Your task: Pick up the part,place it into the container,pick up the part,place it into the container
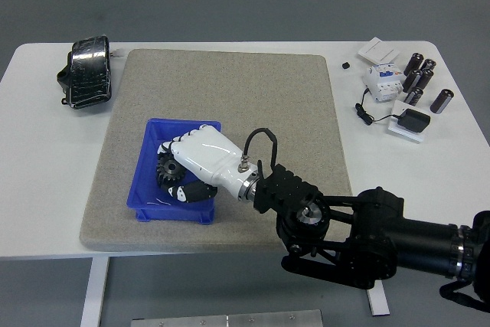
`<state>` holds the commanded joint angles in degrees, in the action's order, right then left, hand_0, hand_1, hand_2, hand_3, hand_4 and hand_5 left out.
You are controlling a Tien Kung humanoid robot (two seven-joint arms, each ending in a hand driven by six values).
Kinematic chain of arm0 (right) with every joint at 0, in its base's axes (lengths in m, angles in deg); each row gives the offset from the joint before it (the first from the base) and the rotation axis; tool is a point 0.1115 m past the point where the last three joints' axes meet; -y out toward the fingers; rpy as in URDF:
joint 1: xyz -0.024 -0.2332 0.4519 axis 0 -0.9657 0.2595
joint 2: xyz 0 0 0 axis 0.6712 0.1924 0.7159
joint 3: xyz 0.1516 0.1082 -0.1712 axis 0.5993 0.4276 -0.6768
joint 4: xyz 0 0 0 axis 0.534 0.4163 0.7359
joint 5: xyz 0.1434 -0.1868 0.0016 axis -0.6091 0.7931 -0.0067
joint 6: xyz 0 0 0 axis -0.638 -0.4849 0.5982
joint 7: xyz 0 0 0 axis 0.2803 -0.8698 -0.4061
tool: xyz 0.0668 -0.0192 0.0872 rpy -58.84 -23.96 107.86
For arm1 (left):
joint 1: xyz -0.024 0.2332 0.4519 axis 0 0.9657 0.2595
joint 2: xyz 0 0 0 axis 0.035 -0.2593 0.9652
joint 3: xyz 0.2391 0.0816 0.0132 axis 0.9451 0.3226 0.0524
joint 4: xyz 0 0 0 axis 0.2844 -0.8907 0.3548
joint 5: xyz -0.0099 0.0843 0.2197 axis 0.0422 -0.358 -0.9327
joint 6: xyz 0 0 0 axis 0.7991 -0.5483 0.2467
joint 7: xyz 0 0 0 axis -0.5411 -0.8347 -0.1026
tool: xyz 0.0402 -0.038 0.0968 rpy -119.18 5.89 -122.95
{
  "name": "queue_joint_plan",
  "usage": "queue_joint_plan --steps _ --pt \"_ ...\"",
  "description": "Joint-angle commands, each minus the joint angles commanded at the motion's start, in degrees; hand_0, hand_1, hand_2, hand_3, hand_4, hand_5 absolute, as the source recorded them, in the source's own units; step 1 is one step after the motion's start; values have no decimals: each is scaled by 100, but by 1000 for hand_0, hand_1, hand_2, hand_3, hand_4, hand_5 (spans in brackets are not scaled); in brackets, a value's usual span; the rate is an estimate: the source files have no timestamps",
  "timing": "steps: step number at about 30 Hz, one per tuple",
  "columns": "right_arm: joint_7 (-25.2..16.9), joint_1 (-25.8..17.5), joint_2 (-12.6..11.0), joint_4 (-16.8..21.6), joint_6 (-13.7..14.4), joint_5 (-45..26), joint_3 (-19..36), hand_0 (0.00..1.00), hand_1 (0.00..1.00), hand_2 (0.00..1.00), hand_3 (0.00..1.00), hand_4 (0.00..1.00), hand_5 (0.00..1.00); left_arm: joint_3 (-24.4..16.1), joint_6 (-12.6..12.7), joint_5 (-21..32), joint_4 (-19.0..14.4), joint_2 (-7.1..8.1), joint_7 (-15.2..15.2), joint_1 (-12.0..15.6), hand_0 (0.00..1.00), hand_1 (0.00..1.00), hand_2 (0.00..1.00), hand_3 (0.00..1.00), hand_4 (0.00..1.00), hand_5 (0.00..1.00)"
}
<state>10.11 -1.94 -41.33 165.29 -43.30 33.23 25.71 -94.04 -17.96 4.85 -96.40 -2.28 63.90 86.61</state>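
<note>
My right hand (178, 174) is white, on a black arm that comes in from the lower right. It is shut on a black toothed wheel part (168, 171) and holds it over the blue container (153, 208), above its middle. The hand hides most of the container's inside. The left arm is out of view.
The container sits on a grey felt mat (253, 97). A black wrapped object (86, 73) lies at the far left. At the far right lie a white breaker (383, 80), several dark cylinders (419, 76), a black adapter (413, 121) with its cable, and a small black piece (345, 65).
</note>
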Motion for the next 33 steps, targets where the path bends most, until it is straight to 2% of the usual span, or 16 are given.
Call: queue_joint_plan --steps 2,3,8,9,16,20,26,27,29,32,33 --pt "43 24 47 -63 -87 -11 -24 498 688 678 664 526 295 -2 0 -4 1 0 -1 -4 686 670 647 573 713 286" --pt "66 30 66 -84 -132 -23 -24 778 840 816 715 612 318 -2 -1 -5 1 -1 -2 -7 686 669 647 572 714 288" --pt "144 33 122 -133 -171 -75 -14 778 840 816 715 612 318 -4 -4 -15 3 -5 -3 -19 686 669 647 572 714 288" --pt "156 32 129 -138 -153 -81 -17 892 919 891 806 716 386 -7 -4 -20 3 -6 -2 -20 686 671 646 572 713 288" --pt "198 1 164 -179 -44 -108 -60 896 922 893 819 739 398 0 -6 -18 5 -2 -6 -28 686 669 646 571 713 288" --pt "139 -76 96 -44 85 -204 128 896 922 893 819 739 398 -1 -7 -18 4 -13 -2 -22 686 669 646 571 713 288" --pt "-170 -383 -231 527 548 -790 876 878 913 883 803 746 397 -6 -6 -20 5 -18 -3 -13 686 670 645 571 711 287" --pt "-245 -445 -293 621 637 -900 1008 804 844 823 737 736 396 -6 -6 -17 5 -17 -4 -10 686 670 645 570 709 284" --pt "-475 -631 -466 824 854 -1189 1336 804 844 823 737 736 396 -9 -6 -18 5 -16 -2 -1 686 670 645 570 709 284" --pt "-856 -898 -695 932 1065 -1717 1829 804 844 823 737 736 396 0 -3 4 6 -18 -7 12 686 670 645 570 709 284" --pt "-1001 -995 -765 897 1108 -1923 1979 729 755 747 694 734 387 2 -3 10 7 -20 -9 16 686 670 645 570 707 282"
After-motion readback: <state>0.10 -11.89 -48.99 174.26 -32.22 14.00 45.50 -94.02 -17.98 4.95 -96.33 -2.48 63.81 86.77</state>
